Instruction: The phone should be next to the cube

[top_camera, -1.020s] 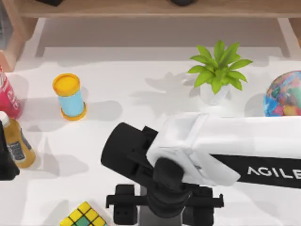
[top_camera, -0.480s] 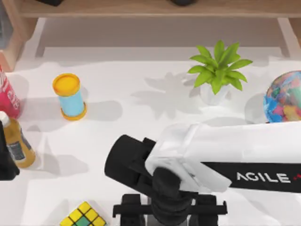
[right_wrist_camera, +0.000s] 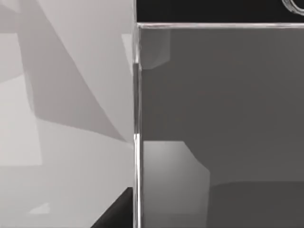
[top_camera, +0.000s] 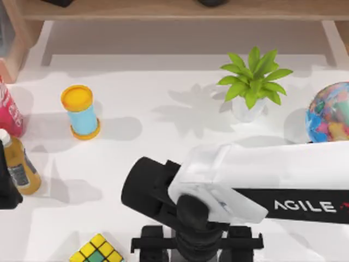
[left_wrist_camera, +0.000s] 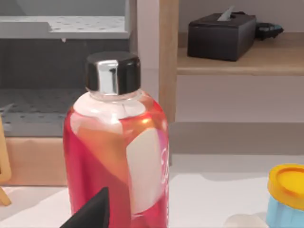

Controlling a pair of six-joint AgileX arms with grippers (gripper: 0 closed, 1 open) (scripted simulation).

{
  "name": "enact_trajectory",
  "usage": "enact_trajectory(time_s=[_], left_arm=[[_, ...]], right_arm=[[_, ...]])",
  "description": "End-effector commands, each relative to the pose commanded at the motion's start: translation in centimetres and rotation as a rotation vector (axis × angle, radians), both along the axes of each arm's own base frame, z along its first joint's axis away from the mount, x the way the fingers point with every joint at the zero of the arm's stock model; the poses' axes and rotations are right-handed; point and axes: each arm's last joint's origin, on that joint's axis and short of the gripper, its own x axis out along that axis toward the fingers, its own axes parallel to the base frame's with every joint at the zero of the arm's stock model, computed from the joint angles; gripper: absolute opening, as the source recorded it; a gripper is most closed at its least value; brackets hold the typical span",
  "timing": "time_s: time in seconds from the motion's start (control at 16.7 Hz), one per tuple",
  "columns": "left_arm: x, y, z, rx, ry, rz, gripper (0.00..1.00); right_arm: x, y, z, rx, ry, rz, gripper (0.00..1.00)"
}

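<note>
The cube (top_camera: 97,251), yellow and green squares split by black lines, lies at the table's front edge, left of centre. My right arm reaches in from the right, and my right gripper (top_camera: 196,255) points down at the front edge, just right of the cube. The phone (right_wrist_camera: 218,118) shows in the right wrist view as a flat grey slab with a bright silver edge, very close under the camera. In the top view the wrist hides the phone. My left gripper (top_camera: 6,188) is parked at the far left edge.
A blue cylinder with a yellow cap (top_camera: 80,112) stands back left, with a red bottle (left_wrist_camera: 118,156) and an amber bottle (top_camera: 20,169) at the left edge. A potted plant (top_camera: 252,82) and a colourful ball (top_camera: 330,112) stand back right. A wooden shelf (top_camera: 174,11) runs along the back.
My right arm moved toward the front edge and slightly right over the first half second, then held still. The cube and the left arm have not moved.
</note>
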Motion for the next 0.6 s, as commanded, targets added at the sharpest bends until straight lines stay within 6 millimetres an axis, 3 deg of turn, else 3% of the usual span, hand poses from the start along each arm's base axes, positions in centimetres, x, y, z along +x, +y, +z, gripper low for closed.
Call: enact_trajectory(time_s=[0.24, 0.6], left_arm=[[0.0, 0.0, 0.0, 0.0, 0.0, 0.0, 1.0], [0.0, 0.0, 0.0, 0.0, 0.0, 0.0, 1.0]], right_arm=[[0.0, 0.0, 0.0, 0.0, 0.0, 0.0, 0.98], [0.0, 0.0, 0.0, 0.0, 0.0, 0.0, 1.0]])
